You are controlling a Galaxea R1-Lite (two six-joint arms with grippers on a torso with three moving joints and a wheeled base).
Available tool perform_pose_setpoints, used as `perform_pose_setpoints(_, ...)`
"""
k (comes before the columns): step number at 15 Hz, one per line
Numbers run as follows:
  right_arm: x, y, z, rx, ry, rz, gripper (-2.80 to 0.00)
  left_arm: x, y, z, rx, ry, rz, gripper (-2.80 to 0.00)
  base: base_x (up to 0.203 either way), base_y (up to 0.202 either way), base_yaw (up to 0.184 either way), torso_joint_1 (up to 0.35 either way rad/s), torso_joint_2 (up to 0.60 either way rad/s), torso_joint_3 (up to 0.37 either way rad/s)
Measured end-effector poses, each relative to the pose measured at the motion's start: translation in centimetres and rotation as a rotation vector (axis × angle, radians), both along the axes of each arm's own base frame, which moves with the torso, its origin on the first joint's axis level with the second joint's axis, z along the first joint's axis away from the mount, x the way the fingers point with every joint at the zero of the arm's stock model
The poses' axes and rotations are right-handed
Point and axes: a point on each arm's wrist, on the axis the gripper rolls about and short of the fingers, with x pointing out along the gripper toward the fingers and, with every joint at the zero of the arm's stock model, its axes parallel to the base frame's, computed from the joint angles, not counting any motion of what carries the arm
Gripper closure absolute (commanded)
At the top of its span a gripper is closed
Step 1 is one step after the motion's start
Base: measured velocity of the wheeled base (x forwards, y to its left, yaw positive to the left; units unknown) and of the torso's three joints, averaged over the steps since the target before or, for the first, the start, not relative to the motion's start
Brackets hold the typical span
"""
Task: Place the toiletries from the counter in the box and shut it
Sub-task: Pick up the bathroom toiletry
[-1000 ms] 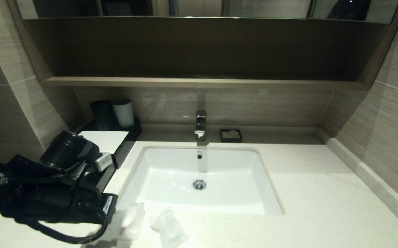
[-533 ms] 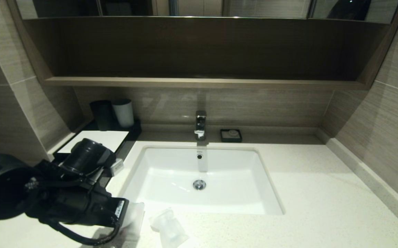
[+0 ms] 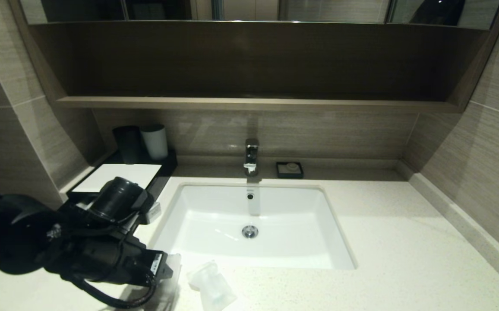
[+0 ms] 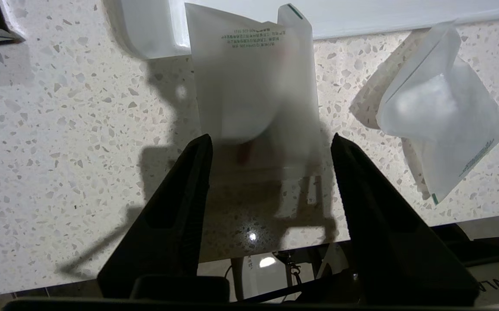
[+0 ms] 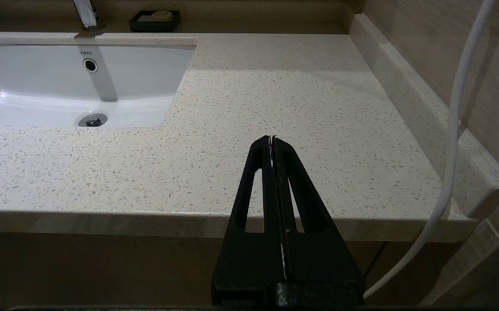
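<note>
Left arm swung off the box (image 3: 120, 176) toward the front edge of the bench (image 3: 405, 259), uncovering more of the box's white top. Left end effector (image 4: 271, 142), shut a second ago, now spread, hanging over the flat packet (image 4: 249, 95) near the basin's front corner.

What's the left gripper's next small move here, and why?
Probably ease down and close. The left gripper is open, fingers either side of the near end of the flat packet lying on the counter, nothing held yet. The right gripper is parked shut.
</note>
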Motion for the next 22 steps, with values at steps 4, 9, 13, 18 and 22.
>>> perform_pose_setpoints(4,0.0,0.0,0.0,0.0,0.0,0.0,0.0,0.5,-0.2,-0.9,0.006,0.016,0.0,-2.8,0.0,0.0,0.0,0.0,0.0,0.0)
perform_pose_setpoints(9,0.0,0.0,0.0,0.0,0.0,0.0,0.0,1.0,-0.4,-1.3,0.013,0.026,0.001,-2.8,0.0,0.0,0.0,0.0,0.0,0.0)
perform_pose_setpoints(13,0.0,0.0,0.0,0.0,0.0,0.0,0.0,1.3,-0.5,-1.7,0.022,0.036,0.0,-2.8,0.0,0.0,0.0,0.0,0.0,0.0)
perform_pose_setpoints(18,0.0,0.0,0.0,0.0,0.0,0.0,0.0,1.8,-0.6,-2.4,0.044,0.045,-0.024,-2.8,0.0,0.0,0.0,0.0,0.0,0.0)
perform_pose_setpoints(22,0.0,0.0,0.0,0.0,0.0,0.0,0.0,1.9,-0.6,-2.6,0.053,0.048,-0.037,-2.8,0.0,0.0,0.0,0.0,0.0,0.0)
